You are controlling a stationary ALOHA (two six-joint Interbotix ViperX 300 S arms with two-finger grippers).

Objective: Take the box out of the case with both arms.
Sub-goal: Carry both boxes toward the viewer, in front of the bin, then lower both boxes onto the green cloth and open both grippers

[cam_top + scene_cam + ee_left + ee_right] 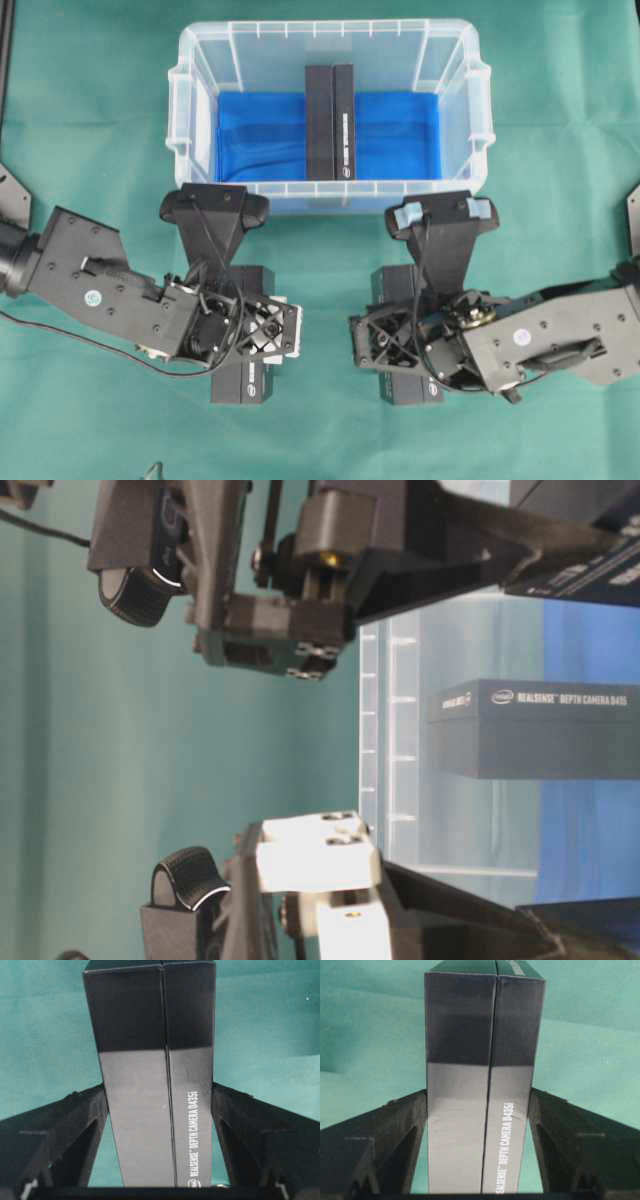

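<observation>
Three black rectangular cardboard boxes showed on the green-clothed table [90, 120]. At the left, the left claw [214, 207], black with white parts, clamped one black box [150, 1085] between its fingers, near side of the case. In the middle, farther back, the clear rectangular plastic case [200, 60] with a blue liner [260, 135] held a third black box [330, 120] standing on edge at its centre, untouched. At the right, the right claw [443, 213], with pale-blue pads [408, 214], gripped another black box [480, 1085] the same way, just near of the case's front wall.
</observation>
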